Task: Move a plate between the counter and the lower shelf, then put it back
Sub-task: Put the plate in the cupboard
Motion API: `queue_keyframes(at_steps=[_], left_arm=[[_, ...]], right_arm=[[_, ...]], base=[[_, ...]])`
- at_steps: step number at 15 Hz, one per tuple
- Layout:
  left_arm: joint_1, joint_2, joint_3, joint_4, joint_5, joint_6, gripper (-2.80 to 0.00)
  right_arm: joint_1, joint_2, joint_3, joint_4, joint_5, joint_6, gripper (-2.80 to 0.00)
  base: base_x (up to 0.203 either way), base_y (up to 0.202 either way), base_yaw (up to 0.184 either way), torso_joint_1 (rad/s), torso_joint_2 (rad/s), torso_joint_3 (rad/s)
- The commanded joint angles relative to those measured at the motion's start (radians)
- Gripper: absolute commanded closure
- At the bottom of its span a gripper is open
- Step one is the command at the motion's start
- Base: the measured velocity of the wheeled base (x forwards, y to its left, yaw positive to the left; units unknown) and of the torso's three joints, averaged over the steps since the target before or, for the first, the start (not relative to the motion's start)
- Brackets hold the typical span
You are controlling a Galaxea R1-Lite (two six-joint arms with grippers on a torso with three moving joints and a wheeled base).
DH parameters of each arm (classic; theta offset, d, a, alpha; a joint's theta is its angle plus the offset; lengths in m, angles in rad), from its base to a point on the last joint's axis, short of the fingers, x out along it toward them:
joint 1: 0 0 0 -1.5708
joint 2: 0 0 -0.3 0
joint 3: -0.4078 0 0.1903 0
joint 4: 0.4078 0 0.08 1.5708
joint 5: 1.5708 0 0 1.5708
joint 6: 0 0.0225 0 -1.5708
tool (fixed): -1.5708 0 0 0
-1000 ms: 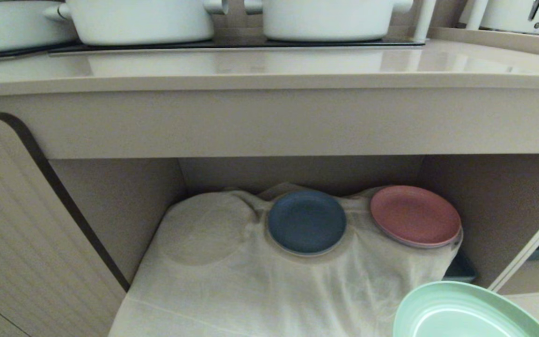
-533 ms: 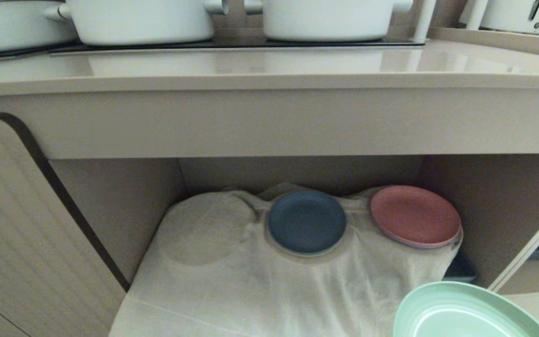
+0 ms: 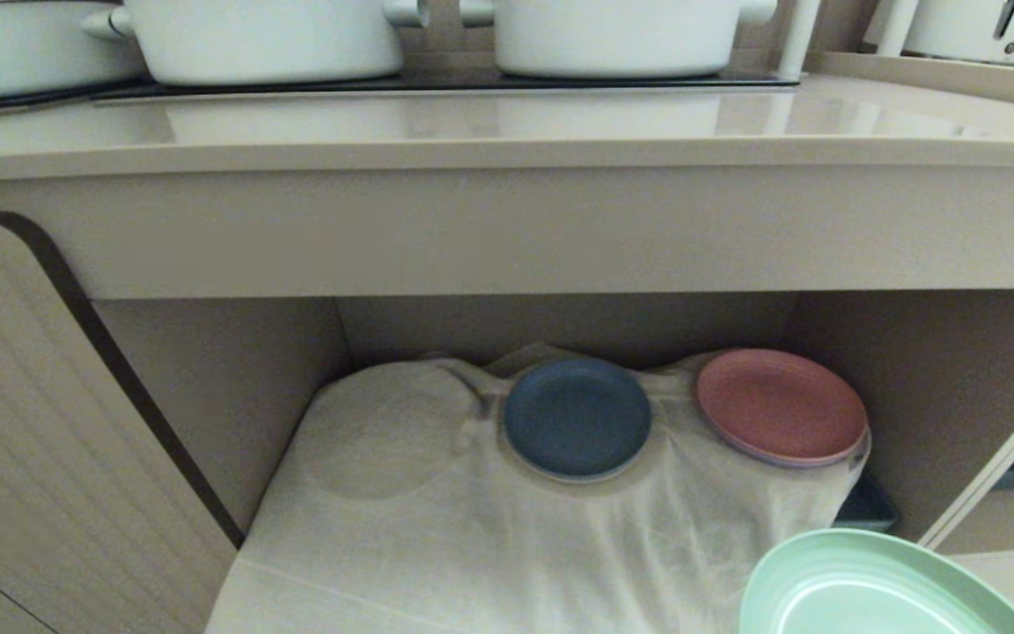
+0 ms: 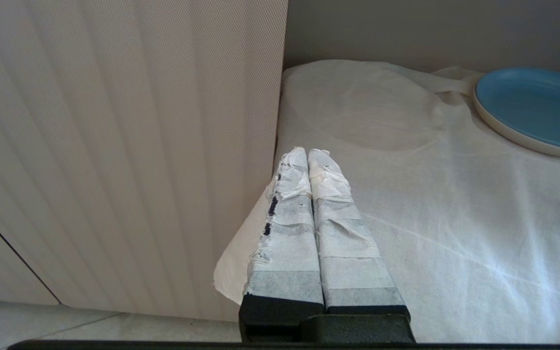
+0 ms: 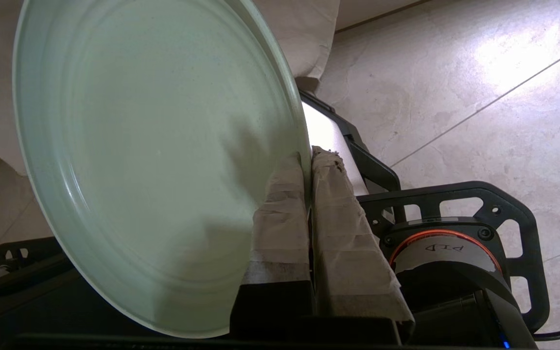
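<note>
**Mint plate pinched outside the shelf**

Head view: the plate [image 3: 877, 590] is at the lower right, in front of the lower shelf [image 3: 234, 387]. One dark blue plate [image 3: 577, 418] and one pink plate [image 3: 780, 405] lie on the white cloth [image 3: 437, 528].

Left wrist view: the left gripper [image 4: 307, 163] is pressed together, empty, over the cloth.

Right wrist view: the right gripper [image 5: 307, 163], with taped fingers, pinches the plate's rim above the tiled floor [image 5: 479, 97].

the lower shelf [image 3: 929, 387] bears a white cloth [image 3: 437, 537] with a dark blue plate [image 3: 577, 418] and a pink plate [image 3: 780, 405].
</note>
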Motion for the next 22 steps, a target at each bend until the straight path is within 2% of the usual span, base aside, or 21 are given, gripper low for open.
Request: queue_keyframes(at_steps=[1, 22], left_arm=[[0.000, 0.000, 0.001, 0.000, 0.000, -0.001, 0.00], [0.000, 0.000, 0.001, 0.002, 0.004, -0.002, 0.00]], right_arm=[[0.000, 0.002, -0.001, 0.004, 0.001, 0.003, 0.00], [0.000, 0.002, -0.002, 0.004, 0.001, 0.003, 0.00]], base=[[0.000, 0.000, 0.000, 0.000, 0.00, 0.000], [0.000, 0.009, 0.000, 0.000, 0.00, 0.000]])
